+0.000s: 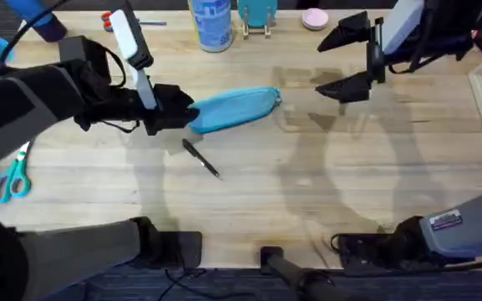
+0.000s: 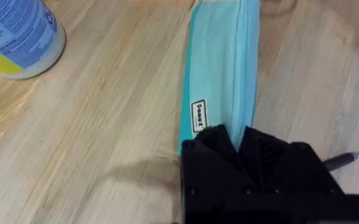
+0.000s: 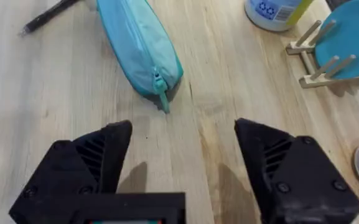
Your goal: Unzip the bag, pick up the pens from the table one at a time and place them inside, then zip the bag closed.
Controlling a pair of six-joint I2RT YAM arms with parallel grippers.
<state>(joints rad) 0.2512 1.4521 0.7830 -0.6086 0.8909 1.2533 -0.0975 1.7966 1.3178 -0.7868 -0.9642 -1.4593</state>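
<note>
The table (image 1: 307, 192), pale planks with clear grain, lay wide open across its middle and right, with clutter kept to the far edge and the left side. The left arm stretched in from the left, long and dark, angled across toward the centre. The right arm rose from the near right and hung over the far right of the table, well apart from everything else.

The bag (image 1: 234, 109), a soft turquoise pouch, lay lengthwise just left of centre, its zip running along the top and the slider with its pull tab (image 3: 162, 99) sitting at the right end. The zip looked shut along what could be seen. The left gripper (image 1: 169, 110) sat right at the bag's left end, fingers drawn tight together against the fabric there; whether they actually pinched it could not be told. The right gripper (image 3: 182, 155) was spread wide over bare wood, holding nothing, off the bag's right end.

One pen (image 1: 200, 157), slim and dark, lay slanted on the table just nearer than the bag, apart from it. A blue-and-white canister (image 1: 211, 23) stood at the far edge, teal-handled scissors (image 1: 12, 180) at the left.
</note>
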